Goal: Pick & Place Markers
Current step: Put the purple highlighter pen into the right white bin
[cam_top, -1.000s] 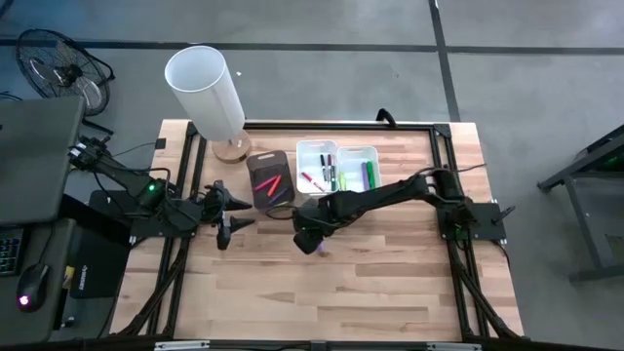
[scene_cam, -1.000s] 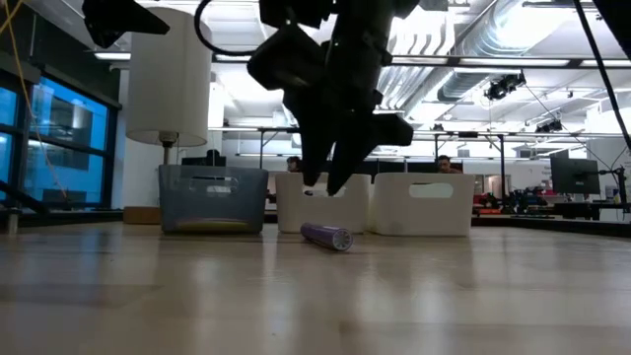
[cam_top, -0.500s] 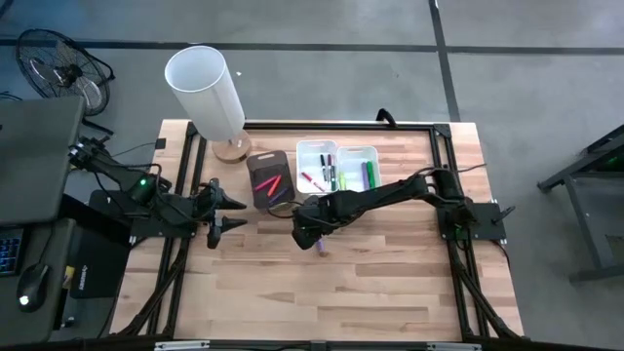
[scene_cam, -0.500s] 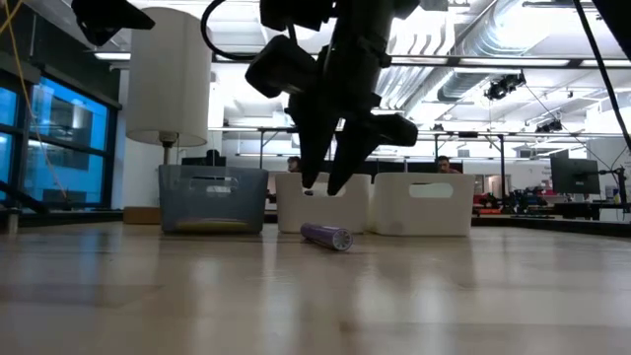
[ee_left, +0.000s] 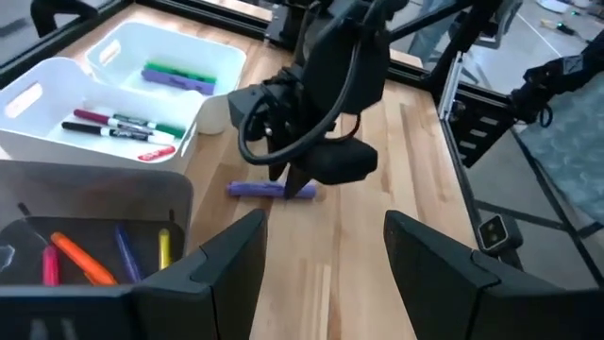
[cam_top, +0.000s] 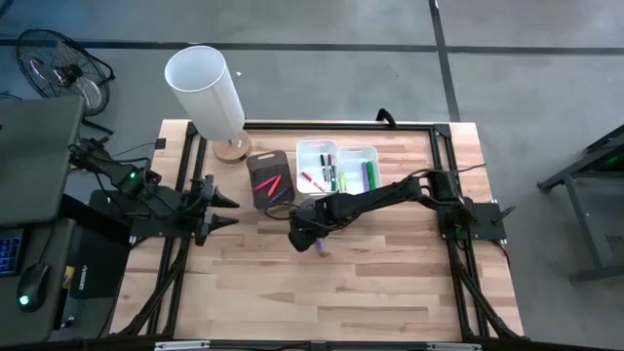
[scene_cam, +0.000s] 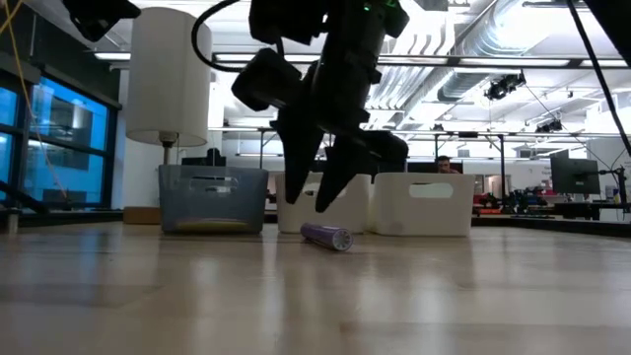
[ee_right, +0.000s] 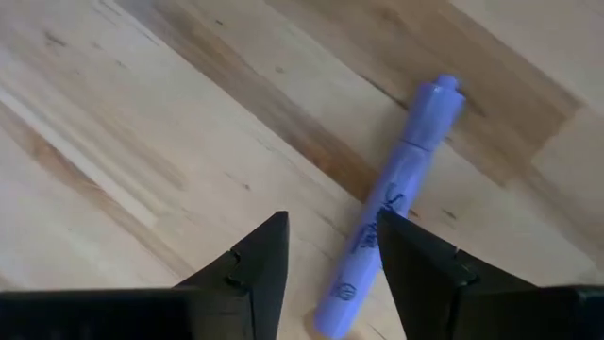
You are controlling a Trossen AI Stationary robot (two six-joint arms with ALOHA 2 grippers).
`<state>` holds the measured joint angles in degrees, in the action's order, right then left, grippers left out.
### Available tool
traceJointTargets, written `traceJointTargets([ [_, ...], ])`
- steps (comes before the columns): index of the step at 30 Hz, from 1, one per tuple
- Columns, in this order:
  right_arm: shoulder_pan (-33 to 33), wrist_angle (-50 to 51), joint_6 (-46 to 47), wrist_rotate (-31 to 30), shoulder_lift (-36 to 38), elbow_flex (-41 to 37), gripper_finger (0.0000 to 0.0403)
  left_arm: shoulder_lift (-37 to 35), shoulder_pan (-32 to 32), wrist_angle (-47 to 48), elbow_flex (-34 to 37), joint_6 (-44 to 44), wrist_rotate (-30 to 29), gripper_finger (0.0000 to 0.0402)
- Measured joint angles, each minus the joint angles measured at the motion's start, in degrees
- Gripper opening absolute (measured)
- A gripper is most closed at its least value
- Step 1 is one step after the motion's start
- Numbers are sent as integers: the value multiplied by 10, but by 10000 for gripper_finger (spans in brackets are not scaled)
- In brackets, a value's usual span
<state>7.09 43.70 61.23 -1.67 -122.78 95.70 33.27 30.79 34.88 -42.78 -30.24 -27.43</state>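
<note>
From above, the right tool (cam_top: 309, 238) hangs over a lone purple plastic marker (cam_top: 321, 249) lying on the pale wooden worktop (cam_top: 390, 283), while the left tool (cam_top: 226, 210) waits, fingers spread, beside the dark bin (cam_top: 269, 179). At worktop level, the right tool's fingers (scene_cam: 293, 185) stand apart just above the marker, holding nothing. Past the right wrist's fingers, the marker lies slantwise, its middle partly behind a fingertip.
</note>
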Motion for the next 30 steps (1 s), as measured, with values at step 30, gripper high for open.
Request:
traceJointTargets([
  [30,-24,30,24,66,-45,3,229,-2,0,2,0,0,20,211],
])
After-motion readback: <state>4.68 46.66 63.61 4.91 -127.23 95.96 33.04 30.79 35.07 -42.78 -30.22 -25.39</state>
